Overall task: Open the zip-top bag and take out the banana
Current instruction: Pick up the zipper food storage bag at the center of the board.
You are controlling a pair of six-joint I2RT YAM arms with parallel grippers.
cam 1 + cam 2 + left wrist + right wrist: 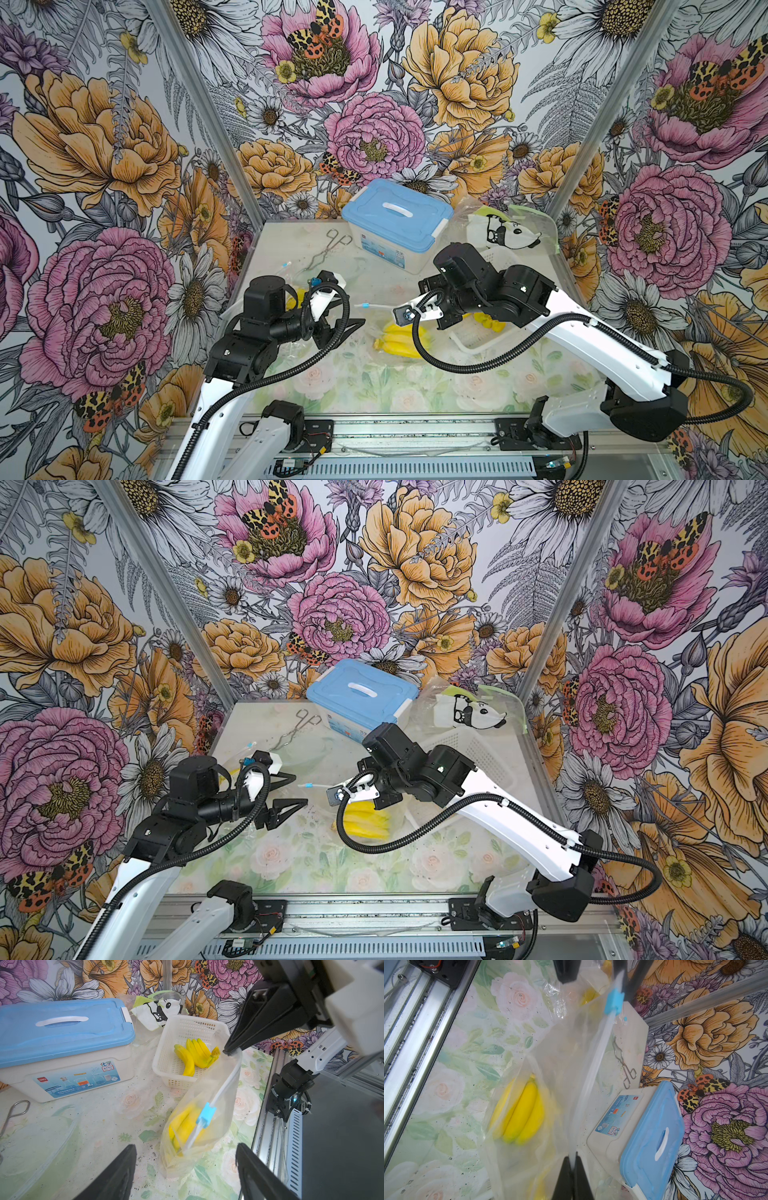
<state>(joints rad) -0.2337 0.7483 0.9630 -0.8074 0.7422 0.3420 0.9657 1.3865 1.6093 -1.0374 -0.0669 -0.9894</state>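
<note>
Near the middle of the table, the right gripper pinches the bag at one end of its zip strip, banana inside, while the left gripper, jaws spread, faces the blue slider it should next grip and drag along.

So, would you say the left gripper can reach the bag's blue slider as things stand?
Probably yes: the left gripper is open, the blue slider lies just ahead of it with nothing between, and the right gripper holds up the zip-top bag by its strip.
</note>
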